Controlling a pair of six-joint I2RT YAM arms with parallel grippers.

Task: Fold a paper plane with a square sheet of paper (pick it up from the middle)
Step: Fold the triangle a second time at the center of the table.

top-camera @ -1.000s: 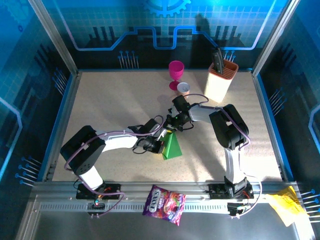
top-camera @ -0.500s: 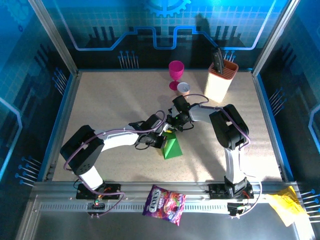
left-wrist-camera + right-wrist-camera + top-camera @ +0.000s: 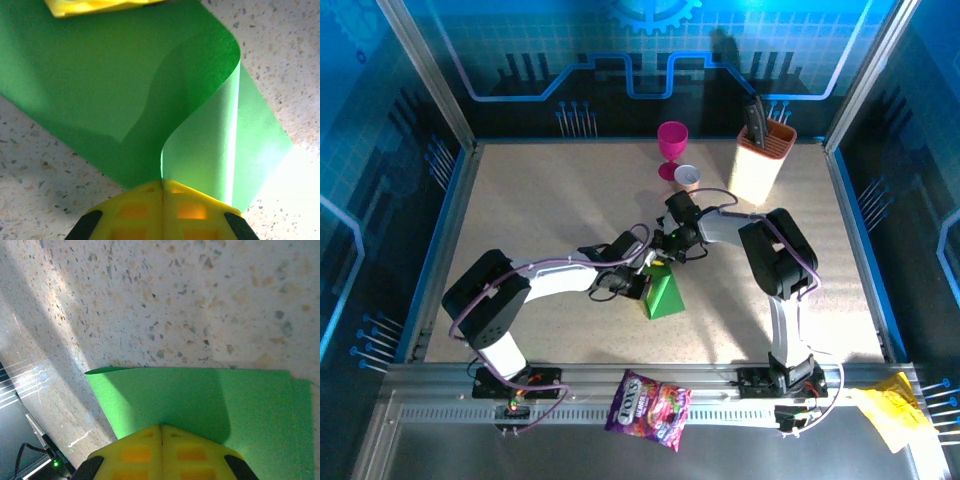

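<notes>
The thin bright green square sheet of paper [image 3: 665, 296] lies mid-table on the speckled beige tabletop [image 3: 540, 210], between the two claws; the left gripper [image 3: 641, 287] is closed on the sheet's left edge, and the right gripper [image 3: 666, 254], jaws pressed together, meets its far end; the left wrist view shows the pinched edge curling up off the flat part; the right wrist view shows a flat, doubled layer under the tips, though an actual pinch there cannot be told.
</notes>
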